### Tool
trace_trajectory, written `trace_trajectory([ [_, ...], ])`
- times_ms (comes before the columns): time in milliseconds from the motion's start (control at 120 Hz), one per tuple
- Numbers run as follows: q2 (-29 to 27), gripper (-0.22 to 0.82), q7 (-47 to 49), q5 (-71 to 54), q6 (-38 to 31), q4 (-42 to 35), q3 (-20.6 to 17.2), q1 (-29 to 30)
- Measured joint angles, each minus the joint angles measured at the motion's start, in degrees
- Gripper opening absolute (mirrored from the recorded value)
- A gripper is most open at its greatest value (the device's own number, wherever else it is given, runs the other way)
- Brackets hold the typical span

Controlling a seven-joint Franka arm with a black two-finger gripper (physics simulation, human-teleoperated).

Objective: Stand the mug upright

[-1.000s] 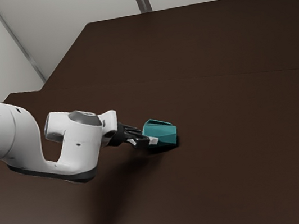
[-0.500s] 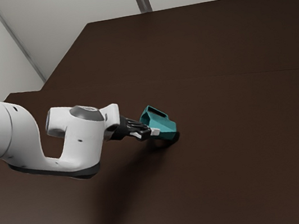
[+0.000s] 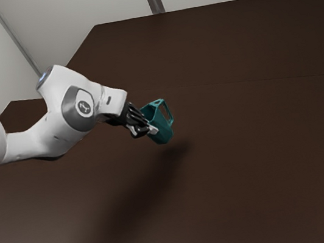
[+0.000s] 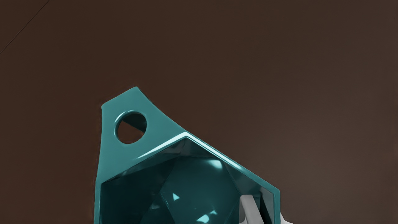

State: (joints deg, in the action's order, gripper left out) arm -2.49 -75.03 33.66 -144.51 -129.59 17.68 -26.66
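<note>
from my remote seat i had the black gripper (image 3: 153, 129) pinching one side of the teal mug (image 3: 161, 125), which hung slightly tilted above the brown table (image 3: 249, 163), and i judged that releasing it too high or leaning could topple it.

Over the table (image 3: 267, 160), toward the exterior view's right, I have broad room to pass, and some air under the mug (image 3: 160, 128). Its wall (image 4: 276, 207) blocks the way between my fingers (image 4: 248, 210); the handle (image 4: 124, 102) juts out on the side away from me.
</note>
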Motion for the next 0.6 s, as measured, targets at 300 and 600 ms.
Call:
trace_trajectory([
  [300,-2.72,-0.18,24.09,-14.77,9.93,-2.92,0.42,0.84],
  [600,-4.11,-0.18,39.40,-20.37,9.60,-5.33,0.32,0.87],
])
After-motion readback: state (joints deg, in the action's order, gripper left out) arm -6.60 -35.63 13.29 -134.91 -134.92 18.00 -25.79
